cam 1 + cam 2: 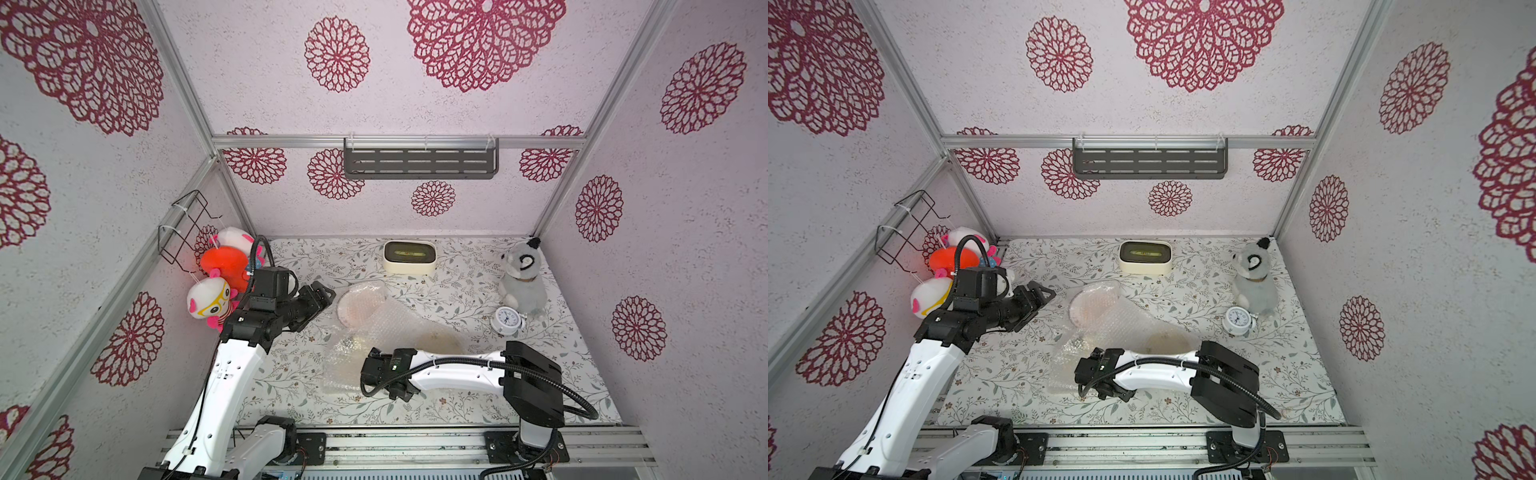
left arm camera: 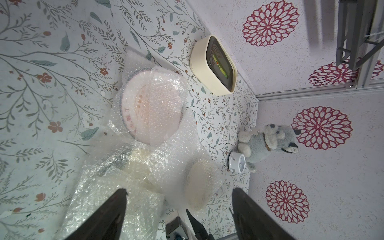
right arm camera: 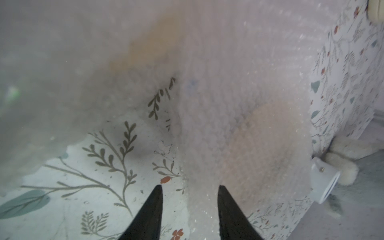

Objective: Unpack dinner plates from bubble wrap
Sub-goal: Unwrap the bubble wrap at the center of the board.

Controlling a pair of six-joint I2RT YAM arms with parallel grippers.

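Observation:
Bubble wrap [image 1: 376,328] [image 1: 1106,326] lies crumpled across the middle of the table. It covers a dinner plate with orange markings [image 1: 359,307] [image 2: 151,108] and a cream plate [image 1: 440,341] [image 2: 198,185] [image 3: 268,145]. My left gripper [image 1: 322,302] [image 2: 179,190] hovers open, left of the orange plate, with nothing between its fingers. My right gripper [image 3: 190,187] is low at the wrap's near side. Its jaws stand apart, and a flap of wrap [image 3: 207,128] lies between them. In both top views its fingers are mostly hidden under the wrist.
At the back stands a cream box with a dark green top [image 1: 409,257]. A white alarm clock [image 1: 508,320] and a grey plush animal [image 1: 523,278] are at the right. Plush toys [image 1: 220,274] hang by a wire basket [image 1: 187,224] on the left wall.

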